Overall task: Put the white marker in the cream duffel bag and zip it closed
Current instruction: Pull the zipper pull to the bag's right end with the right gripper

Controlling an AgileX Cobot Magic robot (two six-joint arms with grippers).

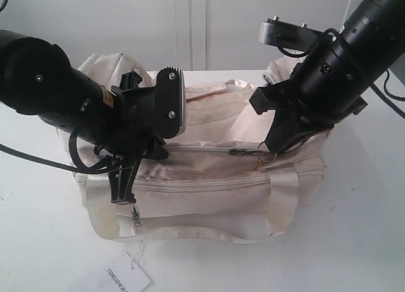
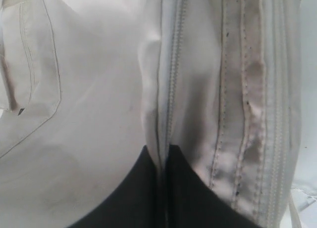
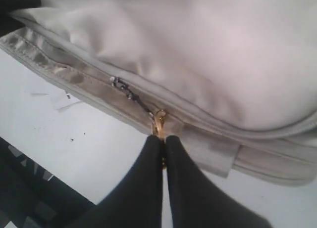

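Cream duffel bag (image 1: 209, 190) sits across the middle of the white tabletop (image 1: 354, 228) in the exterior view, its long front side towards the camera and a shiny strap handle (image 1: 281, 203) looping down its right front. The left tool (image 1: 122, 184) reaches in from the left and pinches the bag's top zipper edge at the left. The right tool (image 1: 276, 146) comes down from the upper right onto the top zipper line, its tips at the gold ring pull (image 1: 267, 156). A white paper tag (image 1: 123, 280) lies on the tabletop just in front of the bag. In the left wrist view the cream duffel bag (image 2: 89, 114) fills the picture; the left tool (image 2: 163, 151) is closed, its two black fingers (image 2: 198, 198) drawn together with a thin fold of the bag's fabric pinched between them, right beside a line of zipper teeth (image 2: 173, 65). In the right wrist view the right tool (image 3: 163, 139) is closed on the gold ring pull (image 3: 159, 120), which hangs by a short dark link from the zipper slider (image 3: 117, 82) on the bag's curved top edge. The paper tag (image 3: 62, 98) lies on the tabletop (image 3: 99, 154) in front of the bag. How far the top zipper is drawn I cannot tell.
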